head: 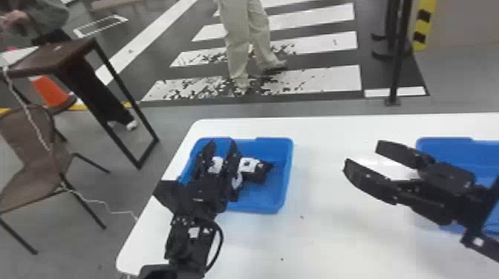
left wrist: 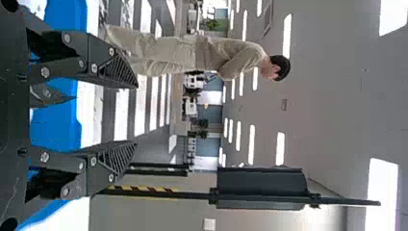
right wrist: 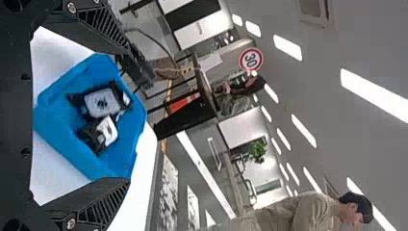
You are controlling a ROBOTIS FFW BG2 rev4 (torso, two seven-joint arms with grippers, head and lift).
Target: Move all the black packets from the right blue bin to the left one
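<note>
In the head view my left gripper [head: 222,141] is over the left blue bin [head: 287,174], its two fingers apart. Beneath and beside them lie black packets [head: 262,171] with white labels. The left wrist view has the left gripper [left wrist: 136,114] open, a dark pointed packet end [left wrist: 53,97] low between its fingers. My right gripper [head: 361,155] stands open with nothing between its fingers, pointing left above the table; its wrist and arm partly cover the right blue bin [head: 456,148]. Facing the right gripper [right wrist: 129,115] in its wrist view is the left bin [right wrist: 130,159], holding labelled packets [right wrist: 102,103].
The white table [head: 326,237] carries both bins, with a gap between them. Behind it a person stands on the striped floor. A brown chair [head: 33,156] and a dark table [head: 63,55] are off to the left, and a black post [head: 397,66] rises behind.
</note>
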